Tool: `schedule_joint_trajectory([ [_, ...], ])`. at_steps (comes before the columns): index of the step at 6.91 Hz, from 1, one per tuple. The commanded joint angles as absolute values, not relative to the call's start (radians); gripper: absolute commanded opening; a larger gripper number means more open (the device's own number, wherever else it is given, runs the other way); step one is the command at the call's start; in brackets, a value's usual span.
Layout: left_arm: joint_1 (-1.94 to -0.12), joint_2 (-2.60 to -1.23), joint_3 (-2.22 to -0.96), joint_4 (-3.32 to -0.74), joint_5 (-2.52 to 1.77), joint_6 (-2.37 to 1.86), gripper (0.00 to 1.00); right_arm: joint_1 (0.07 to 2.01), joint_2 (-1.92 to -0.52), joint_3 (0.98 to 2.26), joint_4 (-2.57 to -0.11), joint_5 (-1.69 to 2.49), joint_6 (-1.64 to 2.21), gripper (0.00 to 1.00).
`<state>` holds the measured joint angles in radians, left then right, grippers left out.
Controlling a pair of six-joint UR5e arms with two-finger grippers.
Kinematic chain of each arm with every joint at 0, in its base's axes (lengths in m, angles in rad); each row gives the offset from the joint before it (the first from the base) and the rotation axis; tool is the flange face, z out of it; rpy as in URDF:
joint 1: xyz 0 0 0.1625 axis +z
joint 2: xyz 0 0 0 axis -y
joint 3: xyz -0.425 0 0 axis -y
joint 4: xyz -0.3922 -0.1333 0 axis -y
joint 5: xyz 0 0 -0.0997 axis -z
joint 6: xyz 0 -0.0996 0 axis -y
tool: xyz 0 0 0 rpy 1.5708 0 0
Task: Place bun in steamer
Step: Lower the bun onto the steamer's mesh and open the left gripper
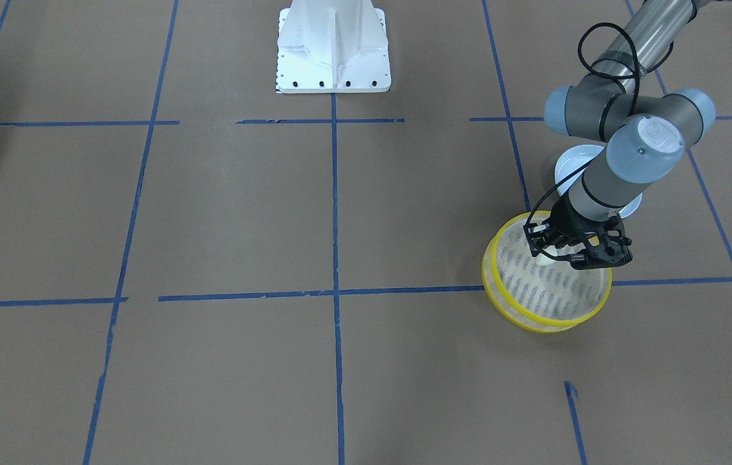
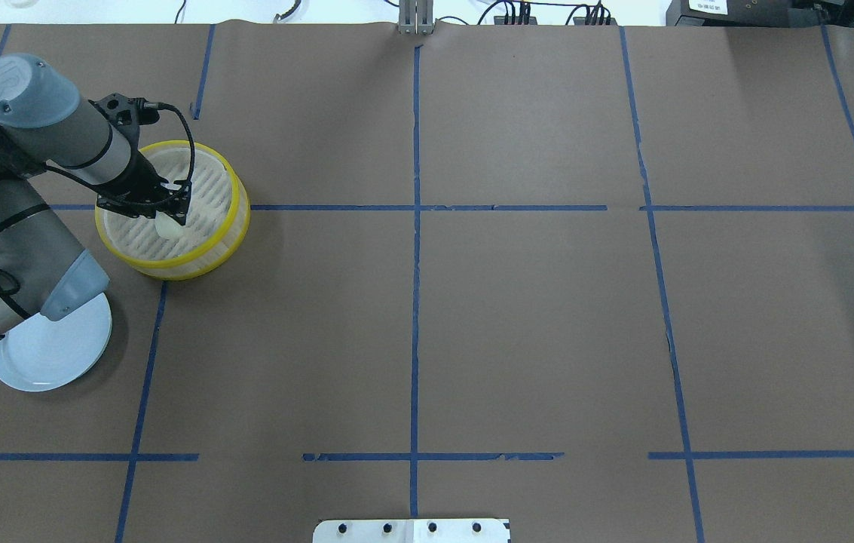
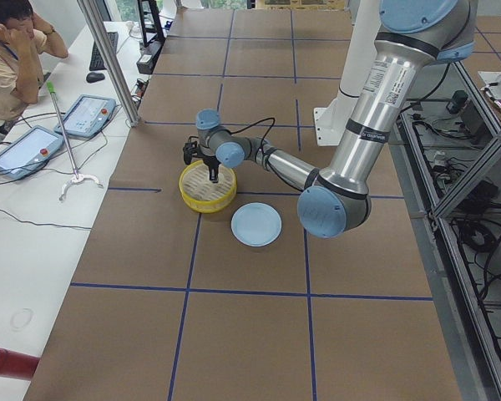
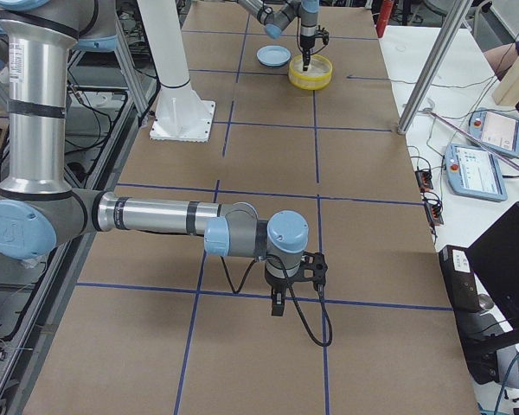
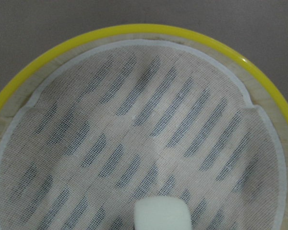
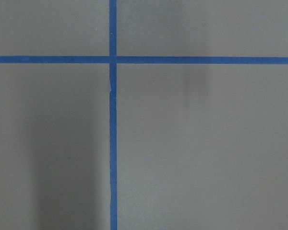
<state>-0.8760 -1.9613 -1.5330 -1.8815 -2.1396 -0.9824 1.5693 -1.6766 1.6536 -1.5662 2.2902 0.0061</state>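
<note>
Bun [image 5: 162, 214] pinched in partly open left gripper [image 2: 172, 213], low inside steamer [image 5: 134, 29], off-centre, at or just above slotted floor. Risks from here: clinging to the gripper on release, or dropping and rolling against the wall; pressing down too far and shoving the light steamer aside. Right gripper [image 4: 278, 303] well apart over table [image 6: 206, 143]; opening impossible to tell.

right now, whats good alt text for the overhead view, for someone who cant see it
The left gripper holds the bun over the slatted floor of the yellow-rimmed steamer, at the upper left of a brown table gridded with blue tape. A pale blue plate lies nearer the robot, partly under the arm.
</note>
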Motion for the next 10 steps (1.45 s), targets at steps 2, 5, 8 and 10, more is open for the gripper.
schedule_joint_trajectory([
  [2, -0.876, -1.968, -1.497, -1.908, -2.138, -0.982, 0.31, 1.569, -1.677, 1.654, -1.566, 2.29, 0.006, 1.0],
  [5, -0.876, -1.968, -1.496, -1.91, -2.115, -0.98, 0.39, 1.569, -1.677, 1.654, -1.566, 2.29, 0.006, 1.0],
  [8, -0.876, -1.968, -1.488, -1.91, -2.115, -0.977, 0.62, 1.569, -1.677, 1.654, -1.566, 2.29, 0.006, 1.0],
  [10, -0.885, -1.97, -1.493, -1.908, -2.115, -0.966, 0.7, 1.569, -1.677, 1.654, -1.566, 2.29, 0.006, 1.0],
])
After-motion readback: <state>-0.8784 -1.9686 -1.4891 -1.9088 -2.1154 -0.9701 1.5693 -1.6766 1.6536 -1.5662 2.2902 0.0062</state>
